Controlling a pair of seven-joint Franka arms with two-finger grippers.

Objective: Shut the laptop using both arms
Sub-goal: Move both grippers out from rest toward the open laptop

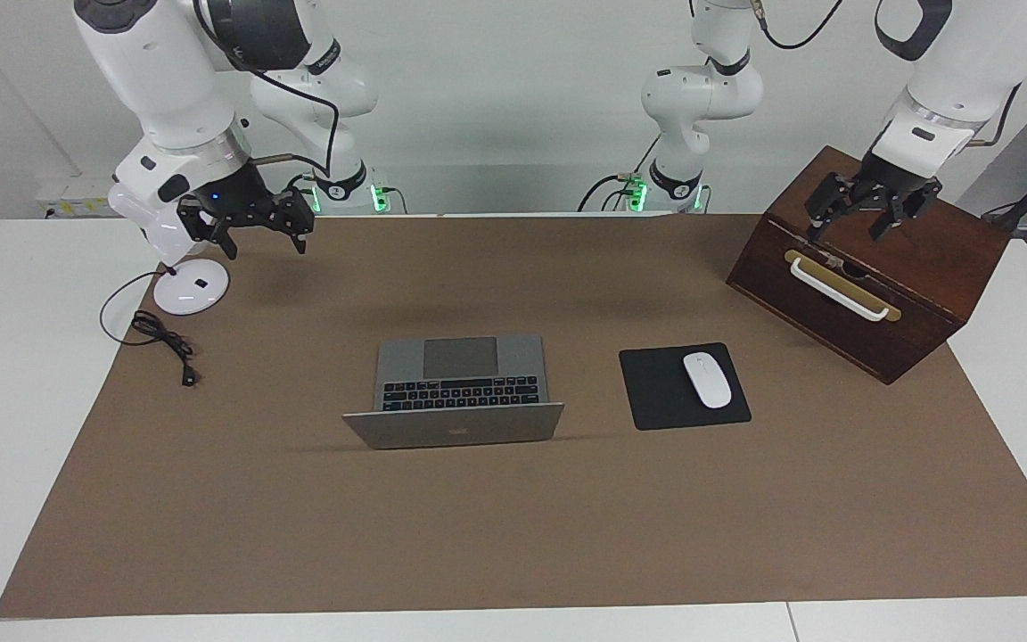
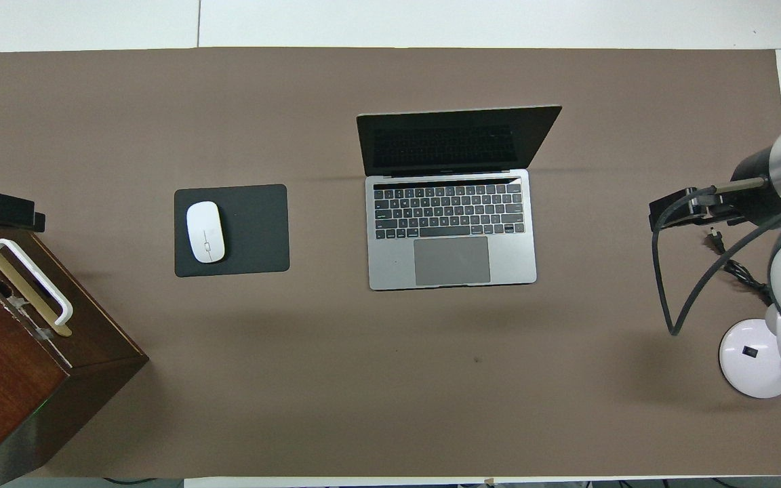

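The silver-grey laptop lies open in the middle of the brown mat. Its lid stands up on the side farther from the robots, and the screen is dark. Both arms hang in the air well apart from it. My left gripper is open and empty over the wooden box at the left arm's end of the table. At the right arm's end, my right gripper is also open and empty, over the mat beside a white round base.
A black mouse pad with a white mouse lies between laptop and wooden box, which has a white handle. The white round base and a black cable lie at the right arm's end.
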